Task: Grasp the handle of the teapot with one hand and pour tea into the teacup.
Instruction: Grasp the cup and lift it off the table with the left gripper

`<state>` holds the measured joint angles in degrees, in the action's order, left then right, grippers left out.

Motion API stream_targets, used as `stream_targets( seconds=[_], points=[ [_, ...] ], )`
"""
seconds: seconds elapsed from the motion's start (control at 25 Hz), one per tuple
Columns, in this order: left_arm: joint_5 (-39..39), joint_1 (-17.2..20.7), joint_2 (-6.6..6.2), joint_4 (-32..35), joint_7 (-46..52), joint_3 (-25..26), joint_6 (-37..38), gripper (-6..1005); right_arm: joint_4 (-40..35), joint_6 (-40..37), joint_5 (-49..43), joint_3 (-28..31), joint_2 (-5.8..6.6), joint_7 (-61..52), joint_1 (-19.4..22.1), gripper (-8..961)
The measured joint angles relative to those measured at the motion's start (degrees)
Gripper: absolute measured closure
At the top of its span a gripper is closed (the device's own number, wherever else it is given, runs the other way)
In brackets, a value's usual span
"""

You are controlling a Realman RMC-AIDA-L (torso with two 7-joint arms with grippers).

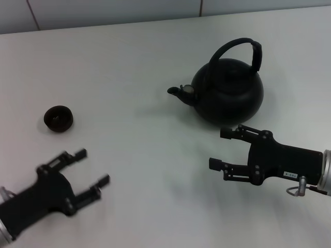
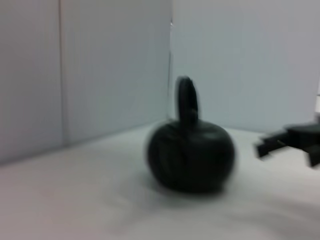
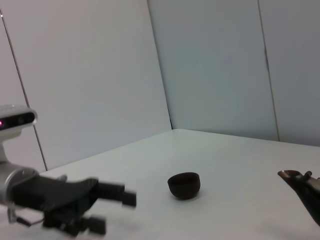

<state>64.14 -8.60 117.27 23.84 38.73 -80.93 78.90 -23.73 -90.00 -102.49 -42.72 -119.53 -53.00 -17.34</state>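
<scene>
Two tools in head view, both w/ fingers spread and nothing between them. Right tool (image 1: 220, 148) sits low on the right, just in front of the teapot (image 1: 227, 92), fingers pointing toward the robot's left, apart from the pot body. Left tool (image 1: 93, 167) is at the lower left, fingers aimed up and to the right, near the teacup (image 1: 58, 118) but not touching it.

Teapot stands upright on the white table (image 1: 134, 67), right of center, far side. Its handle (image 1: 243, 49) arches up over the top, thicker on the right side; spout points toward the cup's side. Cup and pot are well apart, w/ bare table between.

Left wrist view: teapot (image 2: 191, 155) seen edge-on to the handle (image 2: 186, 104), blurred; the right tool (image 2: 290, 142) shows at the frame edge beside it.

Right wrist view: teacup (image 3: 184, 185) upright on the table, left tool (image 3: 112, 210) off to one side of it, spout tip at the other edge.
</scene>
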Motion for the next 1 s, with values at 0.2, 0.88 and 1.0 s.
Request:
stream_targets(
  seconds=[0.2, 0.88, 1.0],
  points=[
    [0.23, 0.61, 0.77, 1.82, -0.38, 8.01, -0.05, 210, 0.00, 0.00, 0.00, 0.00, 0.00, -0.01, -0.06, 115],
    [0.53, -10.18, 1.23, -2.56, -3.25, 15.48, -17.51, 206, 0.00, -0.07, 0.01, 0.00, 0.00, -0.01, -0.22, 114],
    [0.89, -11.02, 1.15, -3.16, -3.16, 15.46, -18.63, 212, 0.00, -0.21, 0.01, 0.00, 0.00, 0.00, -0.55, 114]
  ],
)
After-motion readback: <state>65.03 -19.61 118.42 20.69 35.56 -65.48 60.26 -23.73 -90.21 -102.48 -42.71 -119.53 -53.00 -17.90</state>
